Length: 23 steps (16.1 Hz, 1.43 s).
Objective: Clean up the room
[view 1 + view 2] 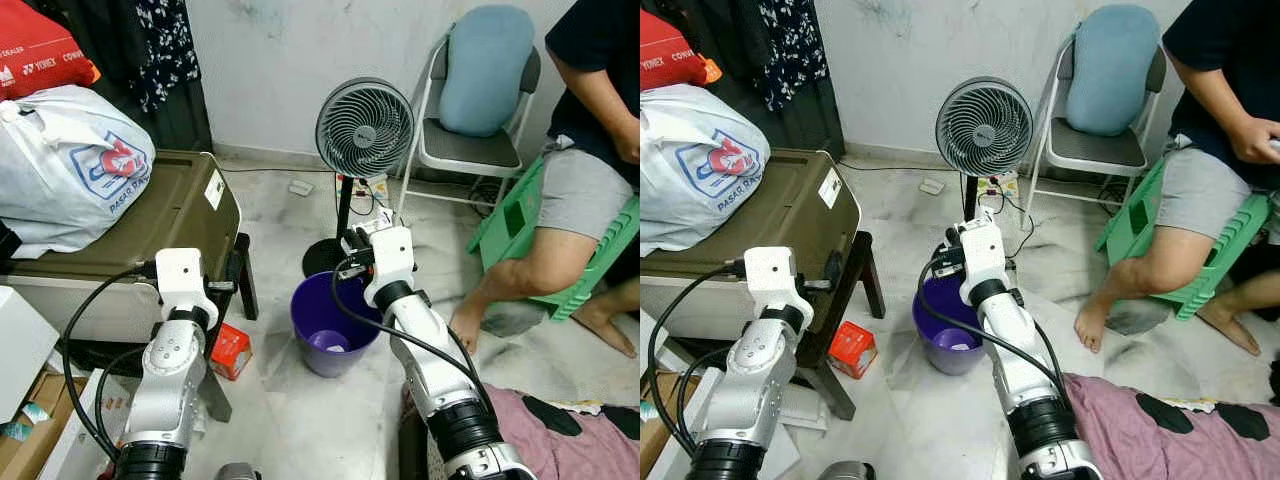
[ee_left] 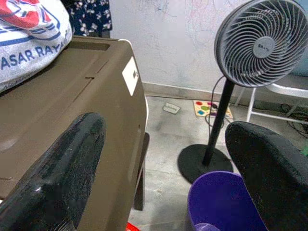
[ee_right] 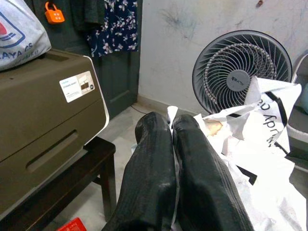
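Right wrist view shows the crumpled white paper wrapper with black print (image 3: 250, 130) pinched between the right gripper's (image 3: 172, 126) two black fingers, which are pressed together on its edge while the rest of the sheet spills toward the right side of the frame. In the left eye view this gripper (image 1: 358, 245) sits at centre frame, seemingly above the far rim of the round purple plastic bin (image 1: 330, 325), but the bin lies below and farther out from the robot than the held paper; a release here would probably drop it short of the bin. The right arm is clearly the nearer one to the bin. The left gripper (image 2: 163, 159) hangs at lower left of the left eye view with its fingers spread wide and nothing between them, beside the brown plastic storage box (image 1: 180, 210).

Counted: one wrapper held, one purple bin with one pale lump (image 1: 328, 342) already in it, one small red carton (image 1: 231, 350) on the floor just left of the bin, one grey standing fan (image 1: 364, 128) behind it, one seated person (image 1: 580, 170) at upper right.
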Tool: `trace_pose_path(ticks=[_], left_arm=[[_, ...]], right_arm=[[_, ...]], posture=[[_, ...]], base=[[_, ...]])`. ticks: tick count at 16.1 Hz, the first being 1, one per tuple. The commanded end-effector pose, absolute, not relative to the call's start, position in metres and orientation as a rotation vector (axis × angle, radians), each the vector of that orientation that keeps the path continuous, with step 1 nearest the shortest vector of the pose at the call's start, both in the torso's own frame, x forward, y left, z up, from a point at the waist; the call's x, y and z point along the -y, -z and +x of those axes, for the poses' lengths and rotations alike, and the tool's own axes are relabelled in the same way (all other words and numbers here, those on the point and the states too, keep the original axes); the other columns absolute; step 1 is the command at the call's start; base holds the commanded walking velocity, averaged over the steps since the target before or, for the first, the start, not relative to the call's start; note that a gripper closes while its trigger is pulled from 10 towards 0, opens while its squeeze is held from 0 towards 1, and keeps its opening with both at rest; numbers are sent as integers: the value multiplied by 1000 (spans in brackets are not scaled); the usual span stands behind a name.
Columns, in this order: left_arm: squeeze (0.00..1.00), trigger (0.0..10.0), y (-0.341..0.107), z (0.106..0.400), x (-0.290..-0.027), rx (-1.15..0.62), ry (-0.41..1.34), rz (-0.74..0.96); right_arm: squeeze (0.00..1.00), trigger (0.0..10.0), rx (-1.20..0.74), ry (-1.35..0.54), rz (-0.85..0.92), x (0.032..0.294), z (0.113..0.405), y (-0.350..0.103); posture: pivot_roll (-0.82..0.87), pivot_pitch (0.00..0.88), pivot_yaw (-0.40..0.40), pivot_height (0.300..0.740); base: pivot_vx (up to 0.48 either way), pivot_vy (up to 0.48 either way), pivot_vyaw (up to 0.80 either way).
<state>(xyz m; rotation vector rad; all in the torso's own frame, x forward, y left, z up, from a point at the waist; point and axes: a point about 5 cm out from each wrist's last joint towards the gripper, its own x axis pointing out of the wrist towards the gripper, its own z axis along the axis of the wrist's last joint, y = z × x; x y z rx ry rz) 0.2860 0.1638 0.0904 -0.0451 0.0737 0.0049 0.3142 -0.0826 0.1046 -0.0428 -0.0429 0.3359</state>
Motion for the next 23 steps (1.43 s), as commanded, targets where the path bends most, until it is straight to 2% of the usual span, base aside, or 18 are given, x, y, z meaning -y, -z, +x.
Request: trace_pose_path(ticks=[1, 17, 19, 23], left_arm=[[0, 10000, -95, 285, -161, -43, 24, -67], [0, 10000, -96, 286, -158, -38, 49, -73], [0, 10000, -95, 286, -162, -39, 29, -74], [0, 10000, -98, 283, -173, -15, 28, -40]], right_arm=[[0, 10000, 58, -320, -35, 86, 317, -108], [0, 10000, 70, -332, -44, 83, 317, -109], [0, 10000, 72, -334, -43, 83, 316, -109], [0, 10000, 73, -336, -47, 83, 316, -109]], posture=[[85, 0, -46, 740], [88, 0, -46, 740], [88, 0, -45, 740], [89, 0, -44, 740]], base=[[0, 0, 0], [328, 0, 0], [0, 0, 0], [0, 0, 800]])
